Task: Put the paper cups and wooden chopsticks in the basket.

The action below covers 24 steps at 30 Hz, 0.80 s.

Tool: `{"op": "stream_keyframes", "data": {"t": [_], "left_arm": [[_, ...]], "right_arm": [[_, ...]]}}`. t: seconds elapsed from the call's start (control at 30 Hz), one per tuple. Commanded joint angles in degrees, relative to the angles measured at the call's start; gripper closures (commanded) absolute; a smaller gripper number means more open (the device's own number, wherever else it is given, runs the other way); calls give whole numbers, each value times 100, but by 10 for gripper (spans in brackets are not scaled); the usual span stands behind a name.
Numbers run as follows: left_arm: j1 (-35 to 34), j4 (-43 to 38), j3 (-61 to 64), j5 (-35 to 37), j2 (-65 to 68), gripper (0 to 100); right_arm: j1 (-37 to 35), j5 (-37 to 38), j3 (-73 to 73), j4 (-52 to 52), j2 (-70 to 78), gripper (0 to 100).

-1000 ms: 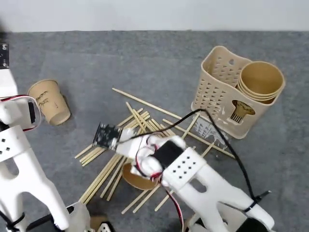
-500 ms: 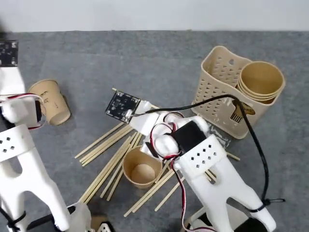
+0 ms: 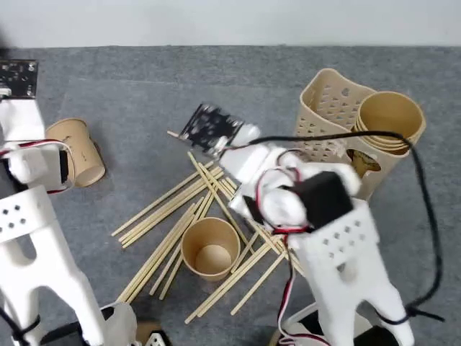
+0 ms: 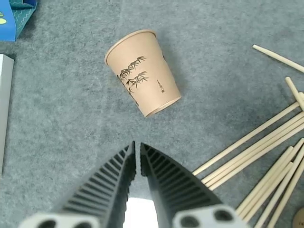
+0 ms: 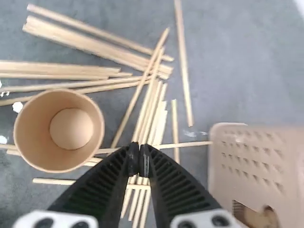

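A paper cup (image 4: 142, 71) with a bamboo print lies on its side ahead of my left gripper (image 4: 137, 148), which is shut and empty; the same cup (image 3: 75, 151) lies at the table's left. A second cup (image 3: 211, 249) stands upright among scattered wooden chopsticks (image 3: 166, 205). My right gripper (image 5: 139, 151) hovers shut above the chopsticks (image 5: 152, 104), beside the upright cup (image 5: 59, 130). One chopstick crosses just behind its tips; I cannot tell whether it is pinched. The beige basket (image 3: 328, 119) at the back right holds stacked cups (image 3: 389, 119).
My right arm (image 3: 302, 202) stretches over the chopstick pile toward the basket (image 5: 256, 161). My left arm (image 3: 29, 216) stands along the left edge. A blue box (image 4: 12, 16) and a white object (image 4: 4, 104) lie beyond the lying cup. Grey carpet is bare at the back.
My right arm has swung from the front-left of the pile toward the basket, uncovering the upright cup. Some chopsticks have shifted. The left arm has hardly moved.
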Motion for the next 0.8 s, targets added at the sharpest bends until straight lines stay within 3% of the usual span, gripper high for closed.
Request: {"op": "stream_keyframes", "data": {"t": [0.0, 0.27, 0.43, 0.63, 0.77], "left_arm": [[62, 53, -31, -26, -589, 987], [343, 18, 233, -26, -958, 987], [334, -105, 391, -26, -967, 987], [316, -105, 400, -26, -985, 987], [343, -105, 400, -26, -976, 987]], "right_arm": [[365, 26, -967, 303, -31, 990], [901, 334, -1609, 497, -13, 990], [497, 299, -853, 523, -31, 983], [-242, 114, 756, 514, -31, 842], [-796, -334, 1459, 259, 40, 825]]}}
